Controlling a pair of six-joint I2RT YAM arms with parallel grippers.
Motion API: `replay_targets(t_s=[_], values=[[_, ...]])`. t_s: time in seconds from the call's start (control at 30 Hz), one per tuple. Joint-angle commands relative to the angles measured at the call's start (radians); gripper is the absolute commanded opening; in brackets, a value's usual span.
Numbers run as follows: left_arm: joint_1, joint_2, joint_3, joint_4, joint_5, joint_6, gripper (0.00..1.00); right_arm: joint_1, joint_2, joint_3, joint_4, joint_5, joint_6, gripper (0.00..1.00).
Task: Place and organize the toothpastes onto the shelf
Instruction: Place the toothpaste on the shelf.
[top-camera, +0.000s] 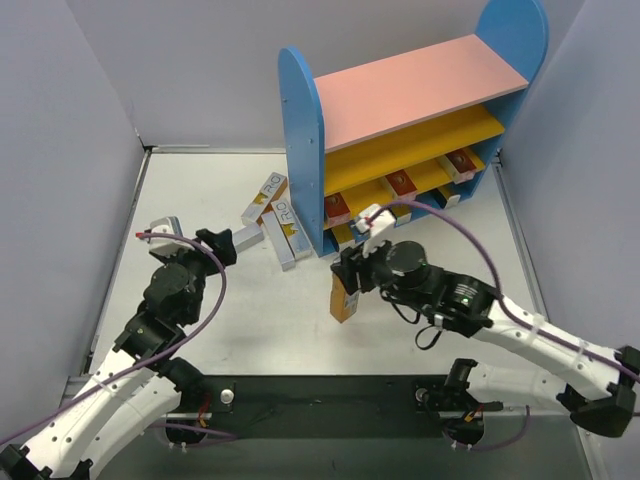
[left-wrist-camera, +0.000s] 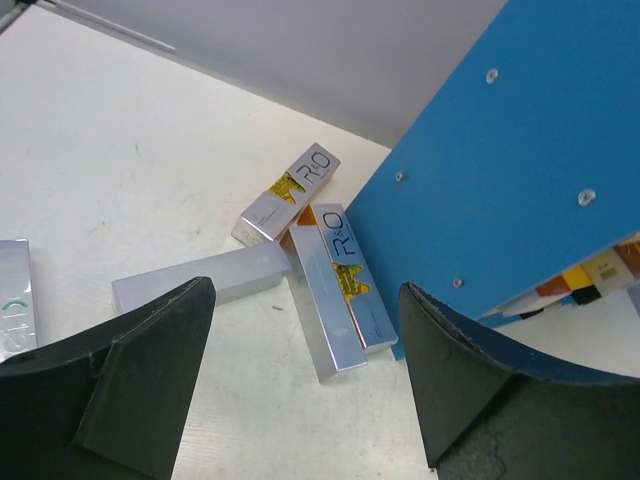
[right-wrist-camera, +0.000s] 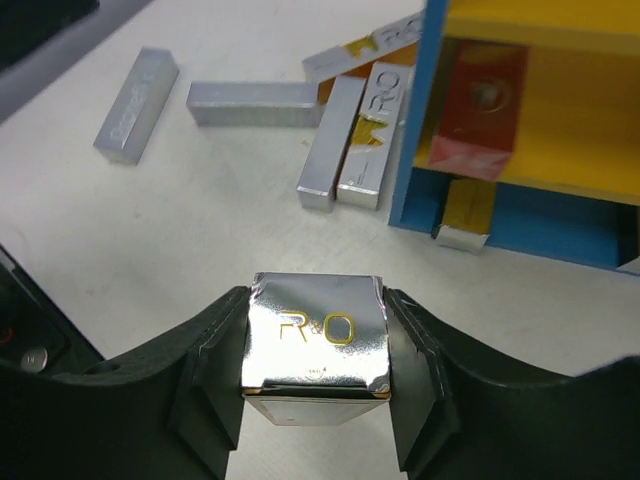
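1. Currently the right end effector (top-camera: 347, 272) is clenched on a toothpaste box (top-camera: 343, 300), which it holds upright in front of the shelf (top-camera: 302, 130), clear of it.
2. Seen from the right wrist, both fingers (right-wrist-camera: 210, 370) press flat against opposite sides of the box, just below its silver end cap lettered "R&O". The jaws stand narrow and the box fills the gap between them.
3. From above, the held box shows an orange-brown side. Whether its lower end rests on the table (top-camera: 280, 330) or hangs just above it cannot be told.
4. Meanwhile the left end effector (top-camera: 224, 243) is released, with its jaws spread wide and nothing between them. It sits well above the table, to the left of the shelf.
5. Ahead of it, a cluster of silver boxes (top-camera: 277, 215) lies on the table just beside the shelf's blue side panel. Two lie side by side and touching, and two others lie angled against their ends.
6. One more silver box (top-camera: 160, 228) lies alone on the table, close to the left end effector and apart from the cluster.
7. Three red boxes (top-camera: 402, 182) lie spaced along the lower yellow board. Another box (top-camera: 345, 235) lies on the blue base below.
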Motion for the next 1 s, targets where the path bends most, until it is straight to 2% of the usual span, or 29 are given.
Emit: replay_targets(t_s=[0.0,0.17,0.3,0.43,0.57,0.77,0.97], values=[[-0.002,-0.027,-0.064,0.136,0.125,0.09,0.85,-0.103,-0.146,0.03,0.03,0.053,-0.009,0.0],[-0.002,-0.036,-0.131,0.194,0.243,0.166,0.85,-0.284,-0.213,0.085,0.052,0.042,-0.039,0.0],[-0.002,-0.031,-0.185,0.234,0.324,0.21,0.85,-0.434,-0.219,0.136,0.166,0.005,-0.047,0.0],[-0.001,-0.021,-0.24,0.263,0.355,0.24,0.85,-0.517,-0.176,0.194,0.269,-0.028,-0.056,0.0],[-0.002,-0.001,-0.277,0.282,0.374,0.254,0.86,-0.58,-0.118,0.246,0.398,-0.068,-0.078,0.0],[-0.002,0.009,-0.306,0.285,0.406,0.236,0.86,-0.64,-0.019,0.259,0.691,-0.157,-0.107,0.0],[-0.002,0.002,-0.3,0.259,0.417,0.23,0.85,-0.656,0.077,0.262,0.847,-0.219,-0.099,0.0]])
